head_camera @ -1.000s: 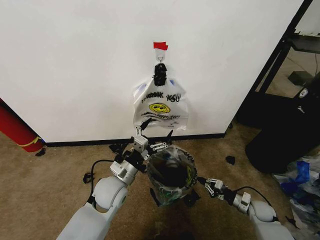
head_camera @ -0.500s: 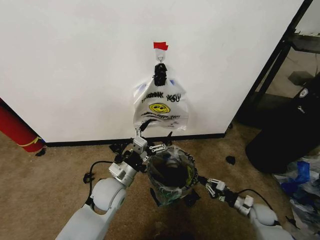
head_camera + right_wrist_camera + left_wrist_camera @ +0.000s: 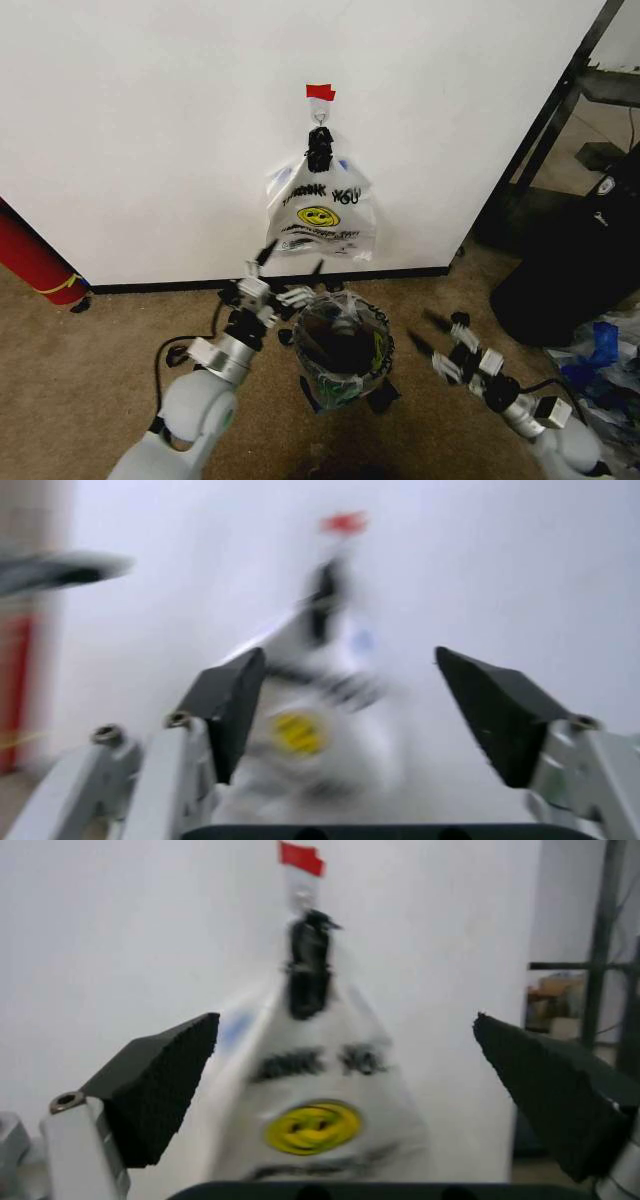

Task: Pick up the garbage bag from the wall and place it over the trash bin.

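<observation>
The trash bin (image 3: 340, 350), small, round and black, stands on the carpet below the wall (image 3: 150, 130). The see-through crinkly garbage bag (image 3: 376, 345) is draped around its rim. My left gripper (image 3: 288, 268) is open just left of the rim, apart from it. Right of the bin, my right gripper (image 3: 432, 335) hangs open and holds nothing. A white smiley "THANK YOU" bag (image 3: 320, 215) hangs from the hook under red tape (image 3: 320, 92). In both wrist views this white bag (image 3: 320, 1117) (image 3: 300, 727) shows between the open left gripper (image 3: 345, 1027) and right gripper (image 3: 350, 656).
A red cylinder (image 3: 35, 260) leans at the wall on the left. A large black bulk (image 3: 570, 270) and a black frame (image 3: 560, 110) stand at the right, with blue and clear plastic scraps (image 3: 605, 350) beside them. Small black scraps (image 3: 460, 320) lie on the carpet.
Both grippers have drawn back from the bin's rim, the left one to the left and the right one straight upward. Both now point at the wall.
</observation>
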You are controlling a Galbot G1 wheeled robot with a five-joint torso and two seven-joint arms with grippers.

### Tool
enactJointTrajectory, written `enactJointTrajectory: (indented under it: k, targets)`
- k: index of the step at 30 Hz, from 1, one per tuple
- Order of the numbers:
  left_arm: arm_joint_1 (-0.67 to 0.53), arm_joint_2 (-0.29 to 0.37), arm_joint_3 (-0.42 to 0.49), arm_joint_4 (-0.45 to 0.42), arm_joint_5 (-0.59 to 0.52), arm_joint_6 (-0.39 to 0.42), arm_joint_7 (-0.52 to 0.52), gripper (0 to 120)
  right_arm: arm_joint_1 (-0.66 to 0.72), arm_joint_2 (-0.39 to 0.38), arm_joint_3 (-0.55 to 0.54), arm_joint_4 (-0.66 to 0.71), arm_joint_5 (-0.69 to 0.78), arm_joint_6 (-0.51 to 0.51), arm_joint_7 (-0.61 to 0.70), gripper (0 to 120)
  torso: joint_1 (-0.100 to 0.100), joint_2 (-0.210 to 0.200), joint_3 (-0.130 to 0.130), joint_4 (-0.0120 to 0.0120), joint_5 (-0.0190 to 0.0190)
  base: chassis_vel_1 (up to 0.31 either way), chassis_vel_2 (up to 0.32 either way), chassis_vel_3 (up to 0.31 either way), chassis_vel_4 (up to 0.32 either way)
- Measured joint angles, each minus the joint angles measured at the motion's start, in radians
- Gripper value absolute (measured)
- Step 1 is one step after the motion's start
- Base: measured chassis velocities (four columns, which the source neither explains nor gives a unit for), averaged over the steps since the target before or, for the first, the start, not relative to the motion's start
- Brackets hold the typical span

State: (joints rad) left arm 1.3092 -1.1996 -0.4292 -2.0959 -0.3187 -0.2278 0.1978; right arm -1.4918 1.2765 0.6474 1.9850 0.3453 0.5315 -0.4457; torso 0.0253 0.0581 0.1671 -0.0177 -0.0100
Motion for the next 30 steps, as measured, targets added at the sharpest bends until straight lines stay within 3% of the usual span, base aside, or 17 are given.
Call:
enactJointTrajectory:
  k: [1, 2, 4, 8, 11, 18, 26, 30]
  targets:
    - [0.017, -0.009, -0.052, -0.006, 0.004, -0.008, 0.034, 100, -0.027, 0.035, -0.012, 0.068, -0.036, -0.048, 0.136, 75, 0.0, 0.0, 0.0, -0.0004, -0.0001, 0.0, 0.0, 0.0, 0.0]
    - [0.017, -0.009, -0.052, -0.006, 0.004, -0.008, 0.034, 100, -0.027, 0.035, -0.012, 0.068, -0.036, -0.048, 0.136, 75, 0.0, 0.0, 0.0, -0.0004, -0.0001, 0.0, 0.0, 0.0, 0.0]
    - [0.048, -0.026, -0.125, -0.024, -0.001, -0.012, 0.083, 100, -0.071, 0.09, -0.033, 0.139, -0.074, -0.119, 0.297, 84, 0.0, 0.0, 0.0, -0.0004, -0.0003, 0.0, 0.0, 0.0, 0.0]
    - [0.092, -0.061, -0.192, -0.081, -0.03, 0.004, 0.098, 100, -0.112, 0.174, -0.042, 0.172, -0.163, -0.162, 0.467, 98, 0.0, 0.0, 0.0, -0.0004, 0.0, 0.0, 0.0, 0.0, 0.0]
    - [0.108, -0.077, -0.208, -0.097, -0.034, 0.008, 0.096, 100, -0.136, 0.202, -0.047, 0.198, -0.172, -0.184, 0.517, 100, 0.0, 0.0, 0.0, -0.0005, -0.0002, 0.0, 0.0, 0.0, 0.0]
    - [0.142, -0.091, -0.187, -0.106, -0.09, 0.013, 0.058, 100, -0.177, 0.244, -0.052, 0.261, -0.152, -0.158, 0.471, 100, 0.0, 0.0, 0.0, -0.0004, 0.0, 0.0, 0.0, 0.0, 0.0]
    - [0.175, -0.113, -0.123, -0.09, -0.078, -0.016, -0.09, 100, -0.208, 0.26, -0.087, 0.304, -0.158, -0.194, 0.496, 100, 0.0, 0.0, 0.0, -0.0004, 0.0002, 0.0, 0.0, 0.0, 0.0]
    - [0.197, -0.115, -0.121, -0.097, -0.076, -0.038, -0.091, 100, -0.218, 0.265, -0.085, 0.278, -0.199, -0.138, 0.47, 100, 0.0, 0.0, 0.0, -0.0004, 0.0003, 0.0, 0.0, 0.0, 0.0]
